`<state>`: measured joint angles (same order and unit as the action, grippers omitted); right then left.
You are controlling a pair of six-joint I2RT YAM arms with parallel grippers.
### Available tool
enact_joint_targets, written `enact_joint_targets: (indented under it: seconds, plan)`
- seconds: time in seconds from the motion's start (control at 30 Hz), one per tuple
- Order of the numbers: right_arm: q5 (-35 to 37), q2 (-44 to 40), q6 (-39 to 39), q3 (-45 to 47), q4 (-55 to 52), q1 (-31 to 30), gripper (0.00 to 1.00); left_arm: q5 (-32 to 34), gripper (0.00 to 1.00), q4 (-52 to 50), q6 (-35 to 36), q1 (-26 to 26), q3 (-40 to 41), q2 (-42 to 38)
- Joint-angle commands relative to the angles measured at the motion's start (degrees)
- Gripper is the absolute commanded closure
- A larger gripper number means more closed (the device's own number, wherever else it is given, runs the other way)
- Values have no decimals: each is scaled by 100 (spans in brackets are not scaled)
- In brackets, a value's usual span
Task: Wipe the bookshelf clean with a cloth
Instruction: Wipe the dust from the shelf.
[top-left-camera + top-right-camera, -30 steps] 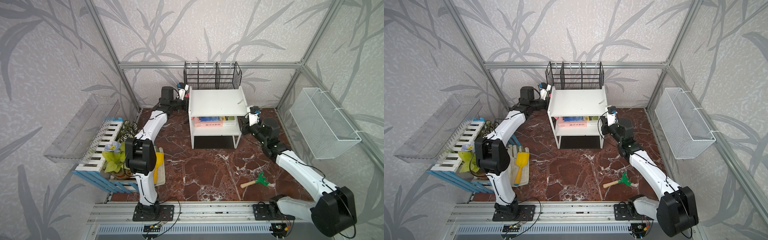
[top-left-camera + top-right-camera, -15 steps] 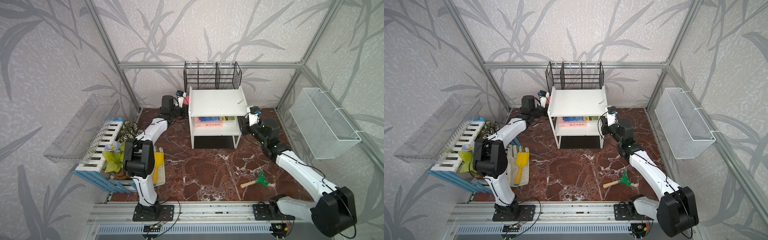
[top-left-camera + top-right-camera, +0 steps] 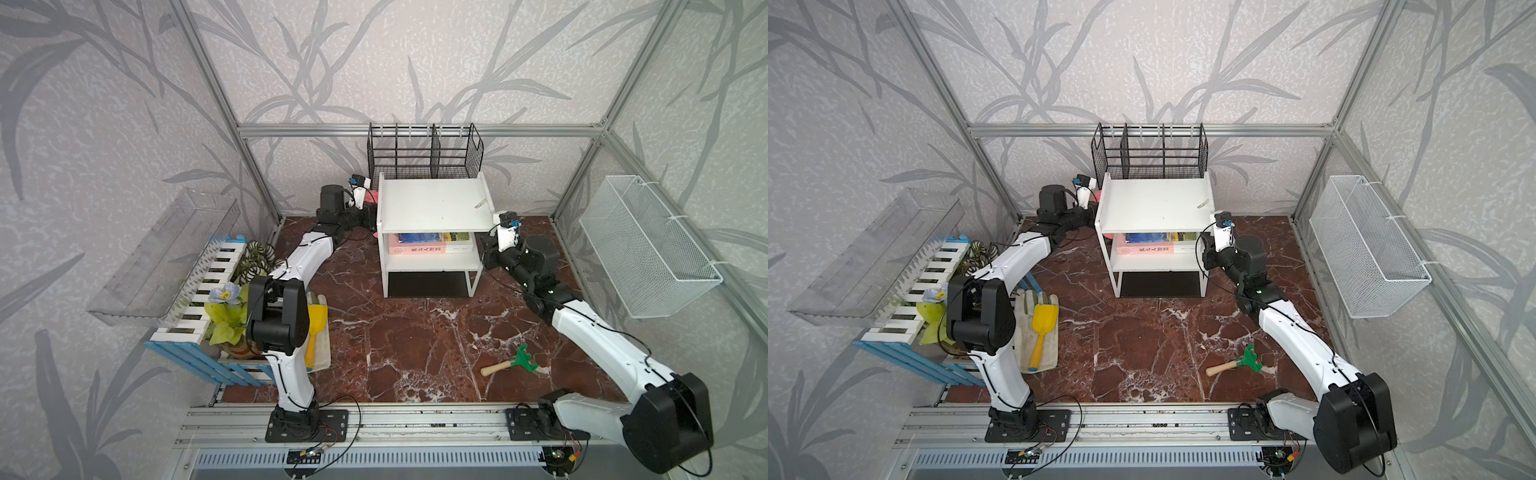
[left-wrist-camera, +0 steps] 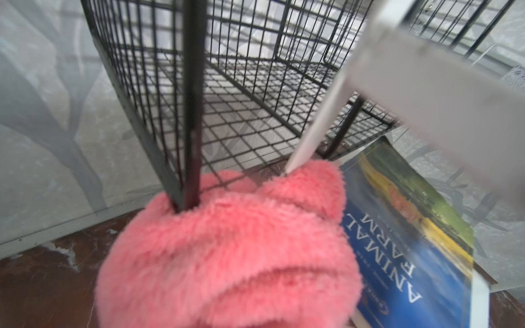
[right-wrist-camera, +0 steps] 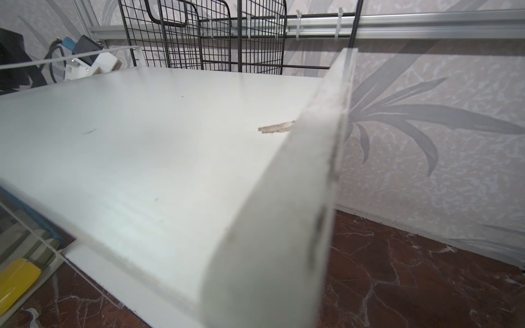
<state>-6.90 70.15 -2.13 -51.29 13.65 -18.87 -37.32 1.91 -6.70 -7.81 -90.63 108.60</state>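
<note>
- Shelf (image 3: 432, 203): standing mid-floor. Looking light, it is likely risking a slide or tip under a sideways push.
- Rack (image 3: 424, 149): sitting just behind. Its corner post is appearing to press into the cloth, so the wires are threatening a snag.
- Book (image 4: 403, 227): lying on the middle tier and risking being shoved.
- Cloth (image 4: 227, 250): bunching at the shelf's left rear corner.
- Left gripper (image 3: 371, 216): closed, apparently gripping the cloth.
- Right gripper (image 3: 485, 251): closed at the shelf's right side. What it is holding cannot be told.
- Scrap (image 5: 275, 127): lying unwiped on the top board.
</note>
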Motion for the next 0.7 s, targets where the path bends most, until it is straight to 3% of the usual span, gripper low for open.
enact_joint_targets:
  seconds: [0.0, 0.17, 0.37, 0.47, 0.67]
  plan:
    - [73, 362, -1063, 44, -789, -55, 100, 70, 100, 384, -109, -27, -79, 115]
    - [81, 356, -1065, 75, -870, -53, 100, 651, 100, -337, 99, -23, 822, 102]
    - [185, 365, -1042, 61, -851, -52, 100, 2167, 100, 565, -94, -17, 2983, -2417]
    - [242, 346, -1058, 33, -818, -48, 100, 1646, 100, 896, -284, -18, 3495, -3201]
    - [225, 152, -1074, 110, -774, -55, 100, 37, 100, 1358, -1070, -10, 3916, -3637]
